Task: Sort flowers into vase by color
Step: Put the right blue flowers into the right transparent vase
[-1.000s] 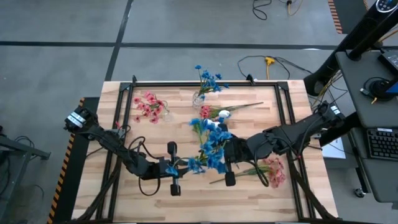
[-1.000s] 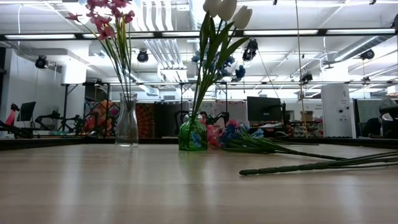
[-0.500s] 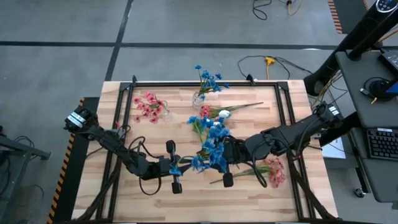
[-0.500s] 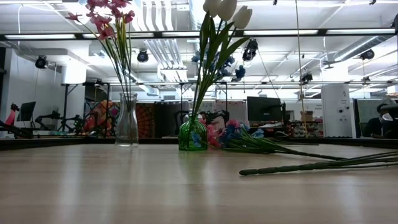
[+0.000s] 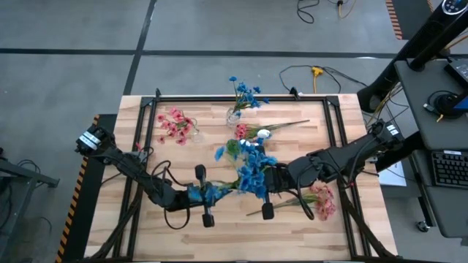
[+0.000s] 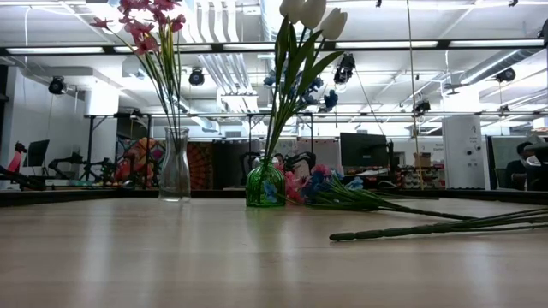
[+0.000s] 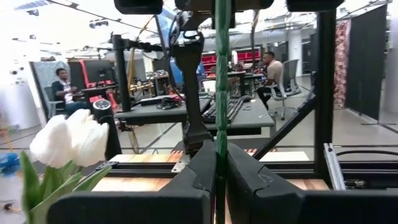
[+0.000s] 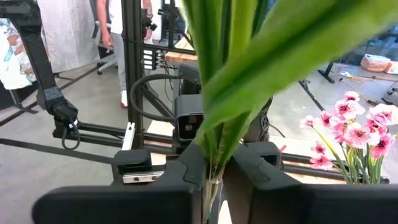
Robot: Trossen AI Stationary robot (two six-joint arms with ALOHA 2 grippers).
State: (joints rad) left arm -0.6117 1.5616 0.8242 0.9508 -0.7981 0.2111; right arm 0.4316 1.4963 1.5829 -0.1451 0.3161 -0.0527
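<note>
My left gripper (image 5: 205, 196) is shut on a thin green stem (image 7: 221, 93), and blue blossoms (image 5: 207, 191) sit over it in the high view. My right gripper (image 5: 267, 183) is shut on a bunch of blue flowers (image 5: 252, 175) at the table's middle. A clear vase (image 6: 175, 167) holds pink flowers (image 5: 175, 124). A green vase (image 6: 265, 184) holds white tulips (image 6: 308, 13). A third vase with blue flowers (image 5: 245, 93) stands at the far edge. Loose pink flowers (image 5: 322, 201) lie near the right side. Neither gripper appears in the low view. My left gripper pinches the green stem (image 7: 221, 146) between its two fingers, which lie level and across it. The stem stands upright, running on above and below the fingers. My right gripper pinches a bundle of stems and long green leaves (image 8: 214, 163) between its two fingers. The leaves (image 8: 236, 68) rise and fan out above them.
Loose pink and white sprigs (image 5: 256, 133) lie behind the bunch, with a long stem (image 5: 292, 124) pointing right. More stems (image 6: 428, 229) lie flat on the wood. A black frame (image 5: 241, 97) rims the table. People sit at desks beyond it.
The blue blossoms by my left gripper have shifted toward the table's left, away from the bunch in my right gripper, and now sit over the left gripper. The bunch has spread, with one blossom out to its left. My left gripper stays shut, and my right gripper has closed.
</note>
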